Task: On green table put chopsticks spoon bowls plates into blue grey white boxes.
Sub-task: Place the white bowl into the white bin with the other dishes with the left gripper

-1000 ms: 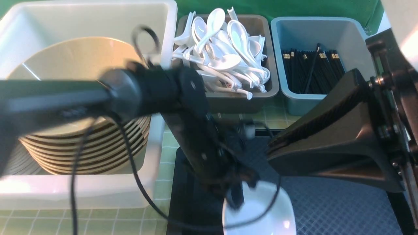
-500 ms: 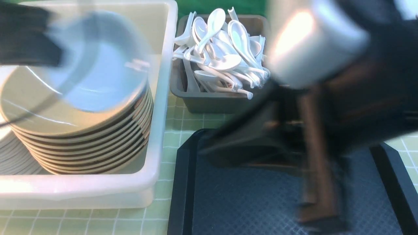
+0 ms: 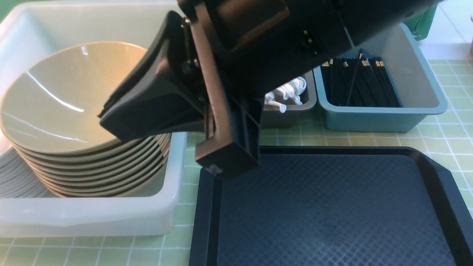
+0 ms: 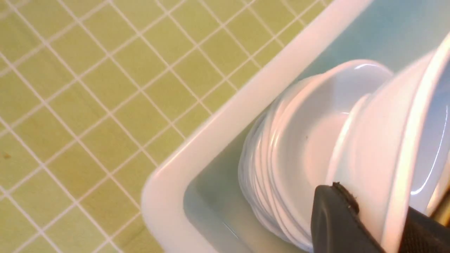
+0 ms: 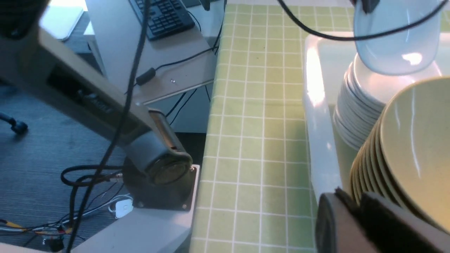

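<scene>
Left pincer [image 4: 378,228] — bowl [image 4: 379,133] clamped, above plates [image 4: 281,158]

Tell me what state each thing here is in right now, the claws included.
Left claw: shut on the white bowl.
Right claw: shut, holding nothing.
White bowl: in the air above the white dishes, not yet set down.
Beige plates: stacked in the white box.
Blue box: holds chopsticks.
Grey box: holds spoons, mostly hidden.
Black tray: bare.
</scene>
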Motion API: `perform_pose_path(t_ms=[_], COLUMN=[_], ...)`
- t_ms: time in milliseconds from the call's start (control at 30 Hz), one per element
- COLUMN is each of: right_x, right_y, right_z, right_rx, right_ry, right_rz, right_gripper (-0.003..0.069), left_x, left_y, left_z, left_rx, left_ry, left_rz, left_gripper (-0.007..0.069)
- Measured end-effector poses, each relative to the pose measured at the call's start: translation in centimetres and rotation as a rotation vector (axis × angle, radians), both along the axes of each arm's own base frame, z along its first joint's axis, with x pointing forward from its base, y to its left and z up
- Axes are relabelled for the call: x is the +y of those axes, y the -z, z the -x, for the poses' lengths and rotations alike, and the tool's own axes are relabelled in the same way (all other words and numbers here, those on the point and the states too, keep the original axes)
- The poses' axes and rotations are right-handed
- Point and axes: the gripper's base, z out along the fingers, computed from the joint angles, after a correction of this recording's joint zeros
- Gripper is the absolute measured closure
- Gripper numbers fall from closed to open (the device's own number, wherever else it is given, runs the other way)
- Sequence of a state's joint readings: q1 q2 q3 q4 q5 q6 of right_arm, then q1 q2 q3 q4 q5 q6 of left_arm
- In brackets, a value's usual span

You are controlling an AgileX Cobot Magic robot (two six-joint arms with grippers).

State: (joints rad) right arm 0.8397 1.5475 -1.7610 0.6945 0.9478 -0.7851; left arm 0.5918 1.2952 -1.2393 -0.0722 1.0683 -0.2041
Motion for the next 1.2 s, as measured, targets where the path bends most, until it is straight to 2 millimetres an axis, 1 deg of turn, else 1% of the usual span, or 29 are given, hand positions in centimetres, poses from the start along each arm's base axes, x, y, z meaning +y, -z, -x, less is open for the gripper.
perform_pose_path(t_ms=[67,133,167,267,333,433,567,667,700,733,767,833,867,933,967,1000,1067,1133,1200], right_x=[0.0,0.0,0.1,0.2,0.2,0.2,0.2,0.2,0.2,0.2,0.2,0.4,0.5,0.7,0.8,0.9,0.9,0.8,0.5], right_y=[0.0,0.0,0.1,0.3,0.3,0.3,0.3,0.3,0.3,0.3,0.4,0.6,0.7,0.9,1.1,1.2,1.3,1.5,1.9], right_z=[0.0,0.0,0.0,-0.2,-0.2,-0.2,-0.1,-0.1,-0.1,-0.1,-0.2,-0.4,-0.5,-0.7,-0.8,-0.8,-0.9,-1.1,-1.7], right_rx=[-0.002,-0.002,-0.002,0.000,-0.004,-0.009,-0.015,-0.016,-0.018,-0.018,-0.017,-0.014,-0.010,0.004,0.014,0.017,0.017,0.015,-0.004], right_ry=[-0.005,-0.005,-0.006,-0.005,-0.006,-0.014,-0.019,-0.020,-0.020,-0.020,-0.018,-0.015,-0.014,-0.008,-0.003,-0.002,0.005,0.022,0.086], right_rz=[0.003,0.003,0.004,0.010,0.014,0.018,0.020,0.020,0.018,0.018,0.019,0.021,0.022,0.027,0.032,0.033,0.042,0.060,0.112], right_gripper=[0.0560,0.0559,0.0559,0.0559,0.0559,0.0557,0.0553,0.0549,0.0549,0.0549,0.0549,0.0549,0.0549,0.0547,0.0545,0.0545,0.0540,0.0538,0.0536], left_x=[0.4,0.6,0.7,0.9,0.9,0.9,0.4,-0.3,-0.8,-0.8,-1.3,-1.4,-1.4,-1.0,-0.5,-0.3,-0.2,-0.8,-3.7], left_y=[1.2,1.8,2.6,3.4,3.5,3.5,3.5,3.6,3.6,3.6,3.6,3.6,3.6,3.6,3.5,3.4,3.1,2.6,1.3], left_z=[-1.0,-1.6,-2.1,-2.6,-2.6,-2.6,-2.9,-3.2,-3.5,-3.5,-3.7,-3.6,-3.5,-3.2,-2.7,-2.5,-2.1,-2.1,-2.5], left_rx=[0.023,0.028,0.041,0.065,0.066,0.067,0.093,0.116,0.125,0.128,0.143,0.186,0.207,0.244,0.283,0.299,0.315,0.306,0.242], left_ry=[-0.005,-0.008,-0.011,-0.021,-0.032,-0.041,-0.017,0.005,0.025,0.027,0.043,0.042,0.028,-0.017,-0.078,-0.103,-0.131,-0.114,0.038], left_rz=[0.049,0.087,0.122,0.160,0.166,0.166,0.132,0.104,0.089,0.083,0.062,0.007,-0.016,-0.057,-0.103,-0.124,-0.151,-0.150,-0.115], left_gripper=[0.0609,0.0609,0.0607,0.0603,0.0582,0.0501,0.0354,0.0217,0.0157,0.0137,0.0081,-0.0008,-0.0028,-0.0038,-0.0039,-0.0038,-0.0038,-0.0038,-0.0038])
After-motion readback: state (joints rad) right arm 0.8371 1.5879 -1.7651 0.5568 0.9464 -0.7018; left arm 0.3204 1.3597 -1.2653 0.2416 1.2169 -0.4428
